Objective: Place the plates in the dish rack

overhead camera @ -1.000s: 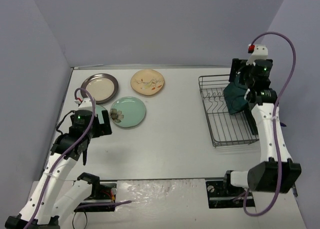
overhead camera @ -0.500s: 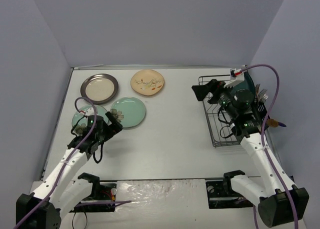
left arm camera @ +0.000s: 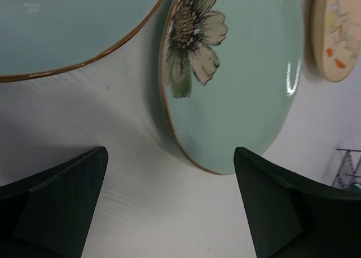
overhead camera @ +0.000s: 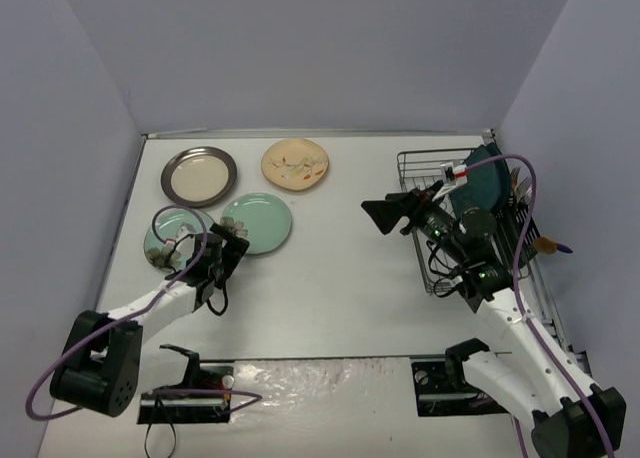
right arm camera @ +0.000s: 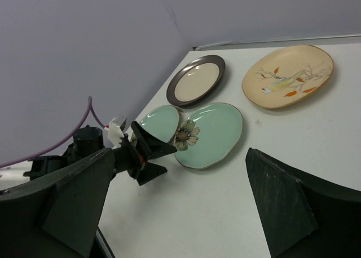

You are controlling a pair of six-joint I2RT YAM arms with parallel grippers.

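Partly, the spread left gripper [overhead camera: 227, 246] hides 1 mint plate [overhead camera: 163, 230]; the right gripper [overhead camera: 386, 215] gapes empty.

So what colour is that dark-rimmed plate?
The dark-rimmed plate is cream, its rim grey-brown; best in right wrist view.

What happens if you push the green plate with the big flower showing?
The pale mint-green round glazed plate probably slides rather than tips: it lies flat on the smooth white table. Its glossy shine suggests stiff, breakable ceramic.
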